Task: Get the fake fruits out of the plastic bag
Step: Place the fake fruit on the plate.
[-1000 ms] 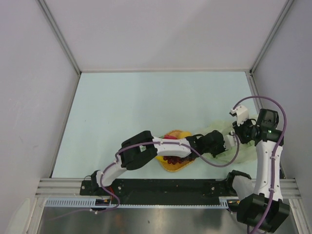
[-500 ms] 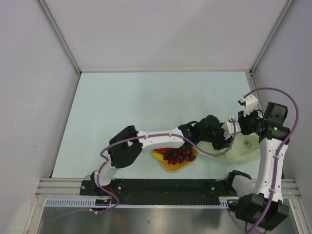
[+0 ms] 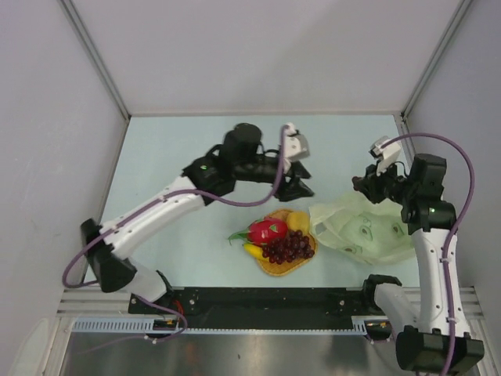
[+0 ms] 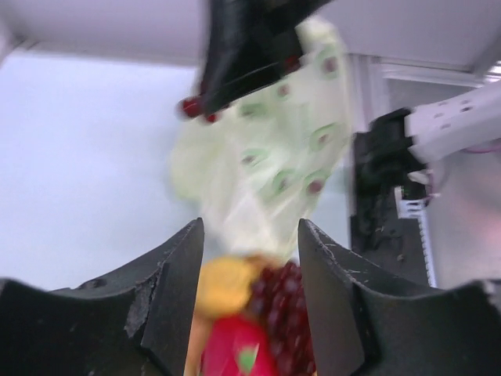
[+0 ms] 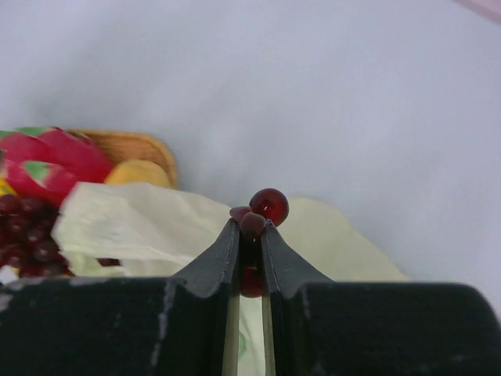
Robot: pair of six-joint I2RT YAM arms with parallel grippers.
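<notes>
The right end effector (image 5: 250, 231) has its two dark fingers pressed almost together, pinching a few dark red grapes (image 5: 268, 205) at the tips above the pale table (image 5: 313, 102). Just below lies the crumpled cream plastic bag (image 5: 141, 223). At the left edge, a woven mat (image 5: 137, 145) carries a dragon fruit (image 5: 55, 160), a lemon (image 5: 135, 172) and a grape bunch (image 5: 27, 235).

Dragon fruit (image 3: 268, 231), lemon (image 3: 297, 221), banana (image 3: 252, 251), grape bunch (image 3: 288, 247) heaped together, crumpled pale plastic bag (image 3: 364, 231) alongside, loose grapes (image 5: 269, 205) in right gripper (image 5: 250, 228)
</notes>
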